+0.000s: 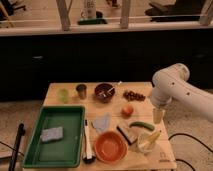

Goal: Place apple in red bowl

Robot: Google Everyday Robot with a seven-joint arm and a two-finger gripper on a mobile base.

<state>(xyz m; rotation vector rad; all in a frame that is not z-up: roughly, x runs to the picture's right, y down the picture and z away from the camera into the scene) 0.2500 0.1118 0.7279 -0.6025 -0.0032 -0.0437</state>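
Hand point(158, 115): pale, hanging below the white arm point(176, 90) at the 3 o'clock edge of the counter point(112, 109). Located at 3 o'clock of the apple, apart from it.
Hand state: cannot tell whether released or clenched.
Apple point(127, 110): small, orange-red, resting on bare wood just right of the counter's centre. Positioned at 6 o'clock of the grapes and 1 o'clock of the red bowl. Outside the bowl, not touching it.
Red bowl point(110, 146): wide, shallow, upright at the counter's 6 o'clock edge, inner surface exposed.
Grapes point(133, 95): dark cluster at 1 o'clock of the counter's centre.
Maroon bowl point(104, 92): small and dark, at 12 o'clock, with a thin utensil resting inside.
Cups: green cup point(63, 95) and metal cup point(81, 91) side by side at 11 o'clock.
Green tray point(54, 135): filling the 8 o'clock portion, with a grey sponge point(52, 133) lying inside.
Grey cloth point(103, 122): at 12 o'clock of the red bowl, near it.
Long-handled brush point(87, 142): lying between tray and red bowl.
Green vegetable point(141, 125): at 5 o'clock of the apple.
White bowl point(147, 141): at 3 o'clock of the red bowl, holding a yellow item.
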